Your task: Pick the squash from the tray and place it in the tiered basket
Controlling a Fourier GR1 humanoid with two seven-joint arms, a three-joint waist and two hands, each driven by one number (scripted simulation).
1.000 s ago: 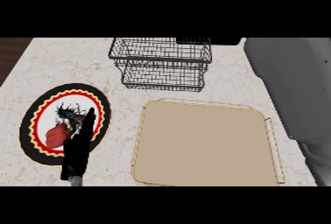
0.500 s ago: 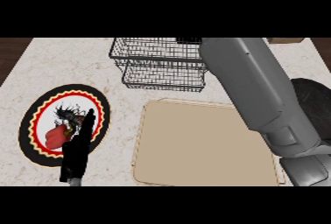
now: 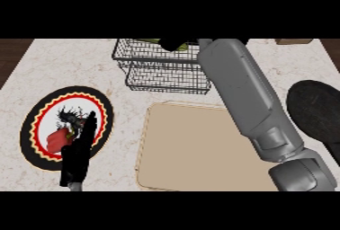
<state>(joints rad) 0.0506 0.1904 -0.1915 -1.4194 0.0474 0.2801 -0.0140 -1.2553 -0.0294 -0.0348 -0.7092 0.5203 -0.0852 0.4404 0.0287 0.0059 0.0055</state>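
Squash (image 3: 154, 41) sitting in tiered basket (image 3: 166, 72), just beside right hand (image 3: 178, 44); grip state unclear. Left hand (image 3: 85, 134) lying open over plate (image 3: 40, 130).

The right hand (image 3: 178, 44) is up over the tiered basket (image 3: 163, 67), maybe holding the squash (image 3: 154, 41). The tray (image 3: 199, 148) sits bare. The left hand (image 3: 81, 148) rests over a plate (image 3: 40, 112).

Kitchen setting. Pale marbled stone counter (image 3: 66, 67) fills the view, dark wood floor at the far left corner. On it: black wire tiered basket (image 3: 163, 72) at the back, beige tray (image 3: 192, 148) in front of it, round patterned plate (image 3: 40, 130) with red and black rings at left.
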